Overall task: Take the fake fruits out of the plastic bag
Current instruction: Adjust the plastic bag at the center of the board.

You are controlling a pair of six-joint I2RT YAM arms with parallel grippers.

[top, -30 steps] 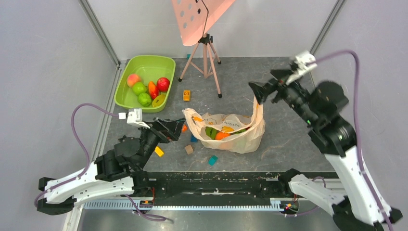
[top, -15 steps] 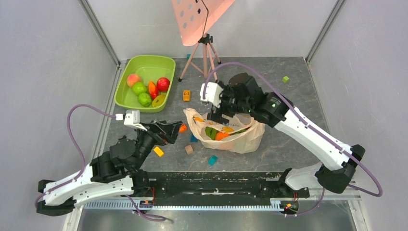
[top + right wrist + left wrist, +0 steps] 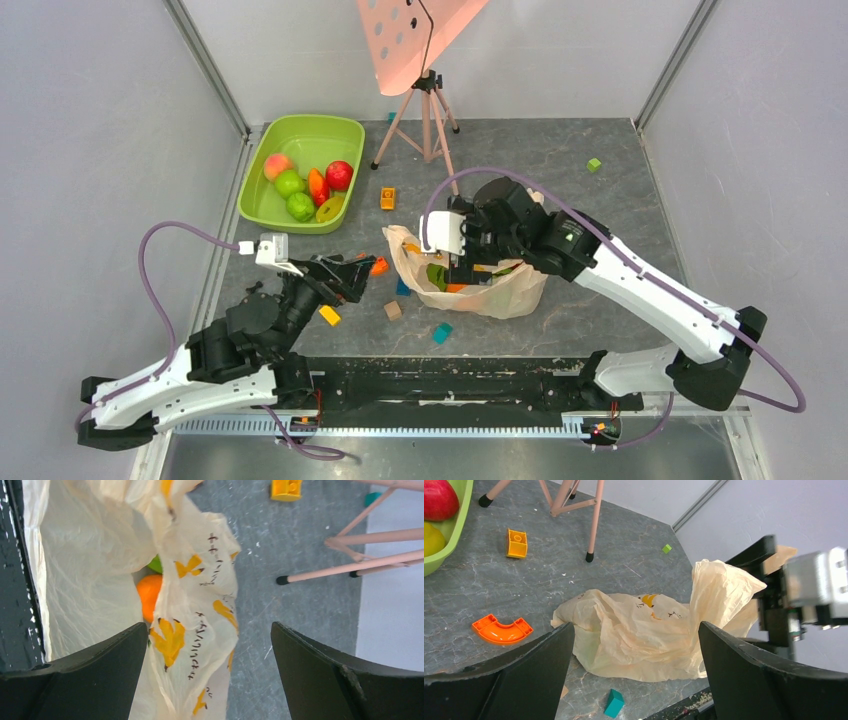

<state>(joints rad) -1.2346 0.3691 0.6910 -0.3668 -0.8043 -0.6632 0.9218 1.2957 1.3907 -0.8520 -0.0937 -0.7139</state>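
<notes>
The plastic bag lies crumpled mid-table, and also shows in the left wrist view. My right gripper is open at the bag's mouth, and a printed bag wall lies between its jaws. Inside the bag I see an orange fruit and a bit of a green fruit. My left gripper is open and empty, left of the bag and aimed at it. A peach, two green fruits and a red apple lie in the tub.
The lime-green tub stands at the back left. A pink tripod stands behind the bag. Loose toys lie around: a yellow block, an orange arc piece, a teal block, a tan block and a green cube.
</notes>
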